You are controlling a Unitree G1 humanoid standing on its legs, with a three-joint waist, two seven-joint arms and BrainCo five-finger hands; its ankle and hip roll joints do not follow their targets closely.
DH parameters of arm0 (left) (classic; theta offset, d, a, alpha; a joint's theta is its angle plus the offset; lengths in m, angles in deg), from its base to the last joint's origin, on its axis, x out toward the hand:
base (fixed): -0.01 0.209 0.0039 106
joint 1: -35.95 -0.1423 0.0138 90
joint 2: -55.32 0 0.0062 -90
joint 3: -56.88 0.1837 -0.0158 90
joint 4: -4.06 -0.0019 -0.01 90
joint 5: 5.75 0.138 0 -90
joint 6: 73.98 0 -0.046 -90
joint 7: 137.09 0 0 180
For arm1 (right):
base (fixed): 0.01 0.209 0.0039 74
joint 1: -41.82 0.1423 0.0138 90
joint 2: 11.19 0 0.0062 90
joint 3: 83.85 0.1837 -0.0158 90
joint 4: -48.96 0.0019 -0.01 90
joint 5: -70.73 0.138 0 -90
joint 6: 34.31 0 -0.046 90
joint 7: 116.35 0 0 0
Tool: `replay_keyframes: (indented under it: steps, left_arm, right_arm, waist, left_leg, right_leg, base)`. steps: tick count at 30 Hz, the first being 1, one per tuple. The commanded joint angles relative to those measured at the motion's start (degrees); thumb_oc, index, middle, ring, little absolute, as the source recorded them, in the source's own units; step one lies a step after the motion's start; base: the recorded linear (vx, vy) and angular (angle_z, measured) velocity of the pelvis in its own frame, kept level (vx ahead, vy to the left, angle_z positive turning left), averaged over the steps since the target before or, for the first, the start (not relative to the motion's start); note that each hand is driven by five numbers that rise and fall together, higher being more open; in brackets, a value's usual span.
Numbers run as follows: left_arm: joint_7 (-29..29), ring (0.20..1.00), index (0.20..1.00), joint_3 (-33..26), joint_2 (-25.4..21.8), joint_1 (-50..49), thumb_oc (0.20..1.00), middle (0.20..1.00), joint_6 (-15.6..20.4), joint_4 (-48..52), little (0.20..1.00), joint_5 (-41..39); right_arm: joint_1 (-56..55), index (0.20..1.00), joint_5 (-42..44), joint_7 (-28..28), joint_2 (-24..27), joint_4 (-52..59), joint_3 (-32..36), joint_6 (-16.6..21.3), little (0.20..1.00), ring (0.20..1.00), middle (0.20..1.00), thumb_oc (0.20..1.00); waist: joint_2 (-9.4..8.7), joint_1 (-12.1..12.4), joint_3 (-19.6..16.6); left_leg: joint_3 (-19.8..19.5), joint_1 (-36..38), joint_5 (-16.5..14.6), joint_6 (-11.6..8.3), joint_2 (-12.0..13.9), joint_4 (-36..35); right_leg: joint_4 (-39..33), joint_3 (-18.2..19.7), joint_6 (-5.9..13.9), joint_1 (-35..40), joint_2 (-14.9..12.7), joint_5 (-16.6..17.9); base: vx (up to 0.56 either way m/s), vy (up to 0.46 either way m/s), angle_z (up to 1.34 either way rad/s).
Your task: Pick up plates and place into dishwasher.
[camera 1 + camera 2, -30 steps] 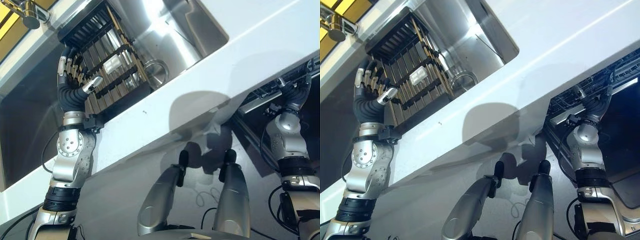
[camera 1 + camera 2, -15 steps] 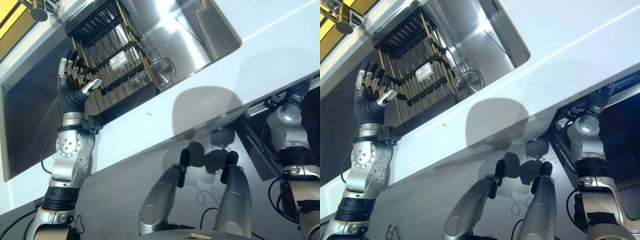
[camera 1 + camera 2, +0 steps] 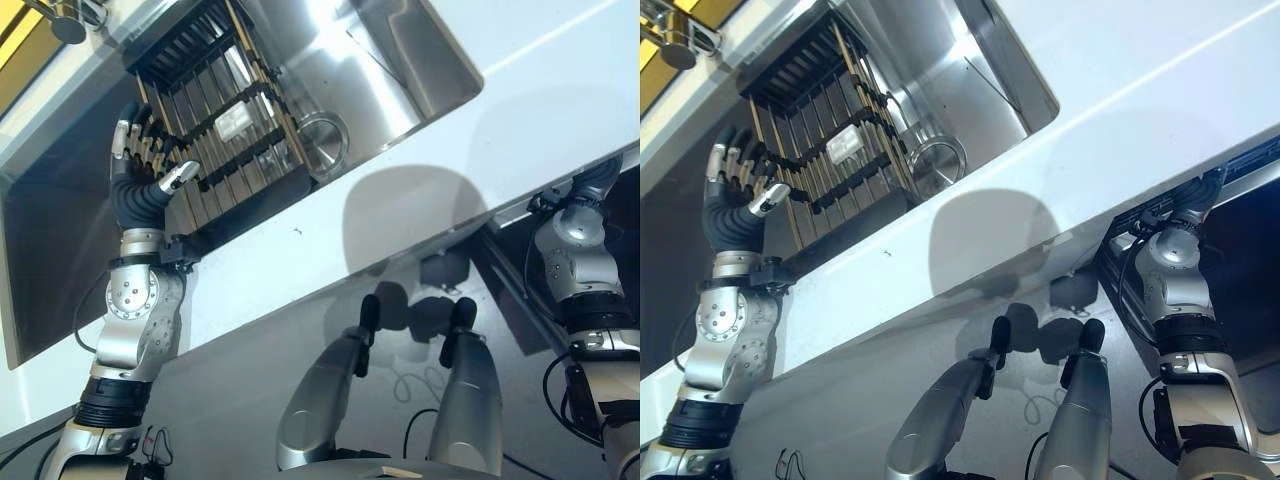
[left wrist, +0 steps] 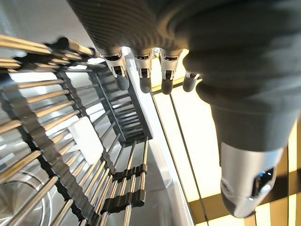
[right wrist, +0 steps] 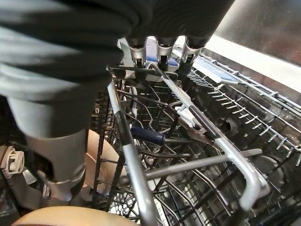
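Observation:
My left hand [image 3: 140,175] is raised and open at the left edge of a black and steel roll-up rack [image 3: 215,110] that lies over the sink [image 3: 400,70]. Its fingers [image 4: 143,77] are straight and hold nothing. My right hand [image 3: 598,182] reaches under the counter's edge into the dishwasher. There its fingers [image 5: 161,51] stretch relaxed over the grey wire rack [image 5: 211,141] without gripping it. Two peach-coloured plates [image 5: 101,157] stand in that rack near the hand's thumb [image 5: 59,186].
A white counter [image 3: 480,150] runs between the sink and the dishwasher opening [image 3: 1135,215]. A round steel ring [image 3: 322,140] lies in the sink beside the roll-up rack. A white tag [image 3: 237,118] sits on the rack. A tap [image 3: 70,25] hangs at the far left.
The camera has shifted a little. My left hand stays open at the rack's left edge. My right hand has gone further under the counter's edge than one second ago.

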Motion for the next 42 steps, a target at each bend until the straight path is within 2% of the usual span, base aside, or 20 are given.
replay_keyframes:
  steps: [1,10,18,23,28,32,36,40,42]
  left_arm:
    - [-1.84,1.000,1.000,1.53,-0.97,-0.42,1.000,1.000,0.09,-1.47,1.000,2.20]
    - [-2.40,1.000,1.000,1.04,-0.02,-1.93,1.000,1.000,1.52,-1.35,1.000,3.44]
    - [-0.59,1.000,1.000,-0.28,0.06,-2.09,1.000,1.000,0.68,-2.68,1.000,1.12]
    - [0.37,1.000,1.000,-1.20,0.48,-3.27,1.000,1.000,0.92,-3.63,1.000,0.29]
    - [1.33,1.000,1.000,-1.53,1.25,-4.27,1.000,1.000,0.86,-4.60,1.000,0.42]
    - [1.66,1.000,1.000,-0.94,2.10,-4.53,1.000,1.000,1.66,-6.16,1.000,0.77]
    - [1.59,1.000,1.000,-0.48,2.94,-4.62,1.000,1.000,2.13,-7.51,1.000,1.04]
    - [1.31,1.000,1.000,0.96,4.50,-4.02,1.000,1.000,2.32,-8.31,1.000,1.38]
    - [0.87,1.000,1.000,2.26,5.39,-3.43,1.000,1.000,3.02,-9.38,1.000,1.55]
  right_arm:
    - [6.29,1.000,-2.12,-1.37,-0.68,8.63,-1.80,3.58,1.000,1.000,1.000,1.000]
    - [-4.28,1.000,-5.95,-4.82,-3.22,14.34,0.53,3.76,1.000,1.000,1.000,1.000]
    - [-9.75,1.000,-9.34,-6.20,-2.16,19.06,3.37,2.88,1.000,1.000,1.000,1.000]
    - [-14.89,1.000,-10.92,-6.90,-3.01,21.42,5.99,4.31,1.000,1.000,1.000,1.000]
    - [-20.63,1.000,-10.17,-10.48,-4.66,21.92,8.85,6.27,1.000,1.000,1.000,1.000]
    - [-24.15,1.000,-10.62,-12.86,-6.45,21.34,9.44,6.79,1.000,1.000,1.000,1.000]
    - [-27.81,1.000,-10.52,-15.70,-8.53,18.91,10.00,7.85,1.000,1.000,1.000,1.000]
    - [-29.70,1.000,-11.24,-20.99,-9.95,15.22,10.03,8.75,1.000,1.000,1.000,1.000]
    - [-29.62,1.000,-9.45,-23.18,-10.54,12.38,10.21,10.87,1.000,1.000,1.000,1.000]
  waist:
    - [0.40,-1.83,4.44]
    - [-0.43,-5.61,4.44]
    - [-1.18,-9.86,4.44]
    - [-2.04,-12.18,4.17]
    - [-2.71,-13.66,1.93]
    - [-2.11,-15.13,1.00]
    - [-0.76,-16.72,0.55]
    - [1.30,-18.58,1.20]
    - [2.61,-19.40,1.83]
  left_leg:
    - [4.79,-2.18,4.49,4.58,-4.08,-1.32]
    - [6.34,0.66,3.37,4.05,-2.80,-2.97]
    - [9.33,5.29,2.50,3.36,-1.64,-4.07]
    - [11.06,9.07,0.72,3.25,-1.18,-4.08]
    - [12.75,10.95,-0.07,3.23,-0.89,-4.32]
    - [13.62,12.15,-0.39,3.29,-1.06,-4.97]
    - [14.33,13.21,-0.64,3.54,-1.62,-5.54]
    - [15.06,12.86,-1.28,4.06,-2.41,-4.73]
    - [15.66,12.24,-1.51,4.29,-2.72,-4.16]
  right_leg:
    - [-9.77,7.59,2.11,2.68,0.34,8.36]
    - [-12.82,10.82,2.62,4.26,1.58,9.31]
    - [-16.03,13.61,3.20,8.08,1.55,10.84]
    - [-17.79,14.69,3.54,11.36,1.34,11.12]
    - [-19.80,15.70,3.85,12.91,0.69,12.54]
    - [-20.74,16.83,4.09,13.49,0.12,13.41]
    - [-20.15,18.70,4.03,13.41,-0.14,13.75]
    - [-18.58,20.83,4.07,11.72,-0.29,13.74]
    - [-17.59,21.82,4.06,10.50,-0.21,13.63]
  base:
    - [-0.08,-0.074,-0.19]
    - [-0.04,-0.013,-0.33]
    - [0.02,0.054,-0.30]
    - [0.05,0.069,-0.34]
    - [0.04,0.060,-0.28]
    - [0.02,0.122,-0.16]
    - [0.04,0.156,-0.18]
    - [0.03,0.153,-0.23]
    - [0.04,0.139,-0.20]
